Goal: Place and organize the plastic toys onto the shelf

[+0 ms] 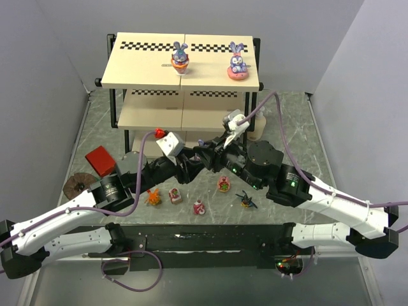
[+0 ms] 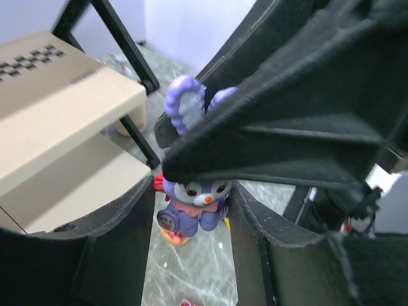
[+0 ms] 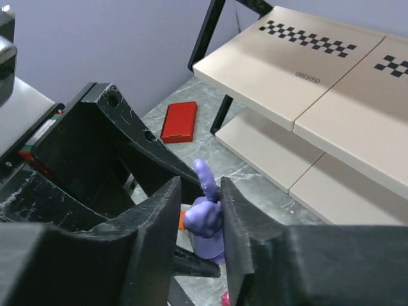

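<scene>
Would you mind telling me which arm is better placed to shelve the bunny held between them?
Likely right: the right gripper brackets the bunny with the shelf open just ahead. The left gripper also flanks it, but with the shelf off to one side.

So the grey marbled table has the shelf standing at its far edge, with two purple-blue bunnies on the top board. A red block and a brown disc sit by the left edge, and a cream pump bottle is just right of the shelf. Along the near edge: an orange spiky creature, three red-pink round figures and a dark winged toy.
</scene>
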